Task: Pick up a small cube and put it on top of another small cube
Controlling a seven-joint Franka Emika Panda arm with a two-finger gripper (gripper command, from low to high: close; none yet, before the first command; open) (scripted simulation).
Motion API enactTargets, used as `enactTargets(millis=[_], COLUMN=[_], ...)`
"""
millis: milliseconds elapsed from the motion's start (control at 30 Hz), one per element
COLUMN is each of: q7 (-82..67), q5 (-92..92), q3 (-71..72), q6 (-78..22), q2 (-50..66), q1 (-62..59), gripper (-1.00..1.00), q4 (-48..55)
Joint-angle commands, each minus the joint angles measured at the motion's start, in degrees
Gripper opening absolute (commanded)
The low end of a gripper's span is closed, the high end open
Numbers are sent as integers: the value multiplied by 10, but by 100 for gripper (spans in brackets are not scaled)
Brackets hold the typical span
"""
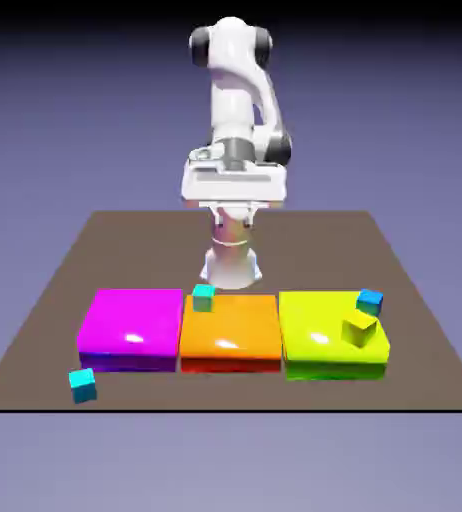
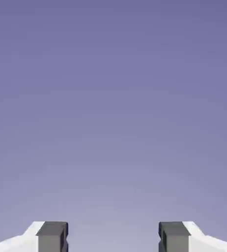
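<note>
The white arm [image 1: 233, 110] stood folded at the far side of the brown table [image 1: 65, 290], with its hand held high above the surface. In the hand view the gripper [image 2: 113, 236] looked only at the plain blue-violet backdrop, and its two grey fingertips [image 2: 52, 236] were wide apart with nothing between them.

Three flat coloured blocks lay in a row near the front edge of the table: a magenta block [image 1: 130, 327] at the exterior view's left, an orange block [image 1: 231, 331] in the middle and a yellow-green block [image 1: 333, 345] at the exterior view's right. A small teal cube [image 1: 203, 296] sat at the back left corner of the orange block. A small yellow cube [image 1: 359, 329] rested on the yellow-green block, and a small blue cube [image 1: 370, 301] was just behind it; whether the two touched, I could not tell from this view. Another small cyan cube [image 1: 82, 384] lay on the table in front of the magenta block, near its left corner. All cubes were well apart from the gripper.
</note>
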Motion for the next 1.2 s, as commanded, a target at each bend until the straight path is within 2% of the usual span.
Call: enactTargets(millis=[0, 1167], q7=[5, 185], q5=[7, 244], q3=[-4, -158], q6=[-19, -665], q2=[21, 748], q1=[-7, -241], gripper=[0, 0], q4=[20, 702])
